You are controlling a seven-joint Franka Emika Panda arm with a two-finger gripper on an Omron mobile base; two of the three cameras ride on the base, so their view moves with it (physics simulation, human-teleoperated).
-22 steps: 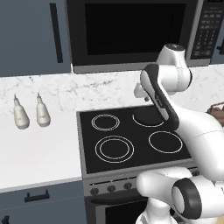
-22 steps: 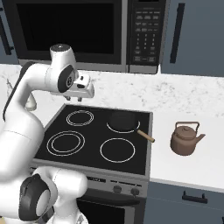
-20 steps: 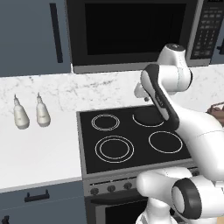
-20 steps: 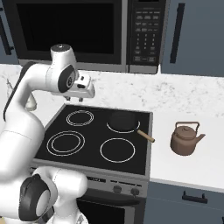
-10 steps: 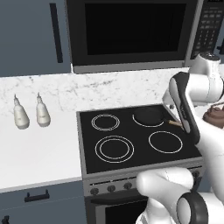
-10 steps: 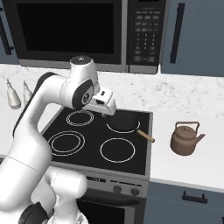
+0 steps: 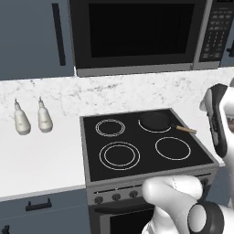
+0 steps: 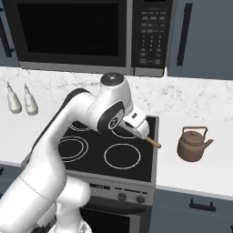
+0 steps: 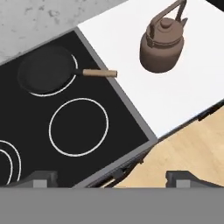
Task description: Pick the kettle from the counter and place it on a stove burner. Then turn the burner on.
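kettle (image 9: 162, 46) sits untouched on the bench (image 9: 183, 105); spread, empty claw (image 9: 107, 177) must next descend onto the pan's handle.

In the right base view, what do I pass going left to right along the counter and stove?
Two white bottles → big double-ring burner → single-ring burner → pan's wooden handle → kettle.
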